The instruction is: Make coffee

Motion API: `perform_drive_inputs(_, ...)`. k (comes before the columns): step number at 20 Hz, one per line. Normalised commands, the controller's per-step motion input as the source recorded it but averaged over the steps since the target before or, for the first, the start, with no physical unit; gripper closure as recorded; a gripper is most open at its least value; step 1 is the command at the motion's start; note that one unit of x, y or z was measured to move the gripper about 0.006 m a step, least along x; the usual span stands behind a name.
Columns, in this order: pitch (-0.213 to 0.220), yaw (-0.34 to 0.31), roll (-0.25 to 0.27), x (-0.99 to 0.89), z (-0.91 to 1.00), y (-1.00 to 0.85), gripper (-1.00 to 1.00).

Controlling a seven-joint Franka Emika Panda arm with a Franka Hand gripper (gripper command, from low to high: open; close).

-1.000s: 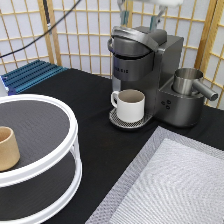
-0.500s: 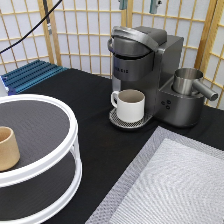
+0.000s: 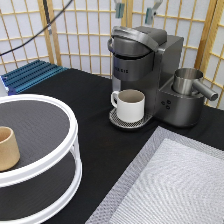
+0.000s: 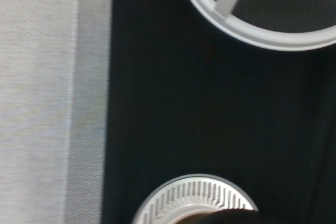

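Overhead, the gripper (image 3: pixel 134 10) is seen above the coffee machine (image 3: pixel 145 65), fingertips apart, nothing held. A white mug (image 3: pixel 131 105) is set under its spout, placed for catching the brew.

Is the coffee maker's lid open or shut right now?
Open: the coffee maker has its lid raised, a dark gap showing beneath.

Ext cam looks down across black table (image 3: pixel 100 135) toward coffee machine (image 3: pixel 150 70), fairly near. Wrist cam looks straight down, close, beside machine; both catch grey mat (image 4: pixel 45 100) and drip tray (image 4: pixel 196 200).
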Motion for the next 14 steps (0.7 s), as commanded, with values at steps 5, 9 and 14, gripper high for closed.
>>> perform_drive_inputs(5, 0.0, 0.0, 0.005, -0.4, -1.0, -0.58, -1.0)
perform_drive_inputs(9, 0.002, 0.015, 0.034, -0.25, -1.0, -0.68, -1.0)
perform_drive_inputs(14, 0.014, 0.036, 0.044, -0.08, -0.75, -0.31, -1.0)
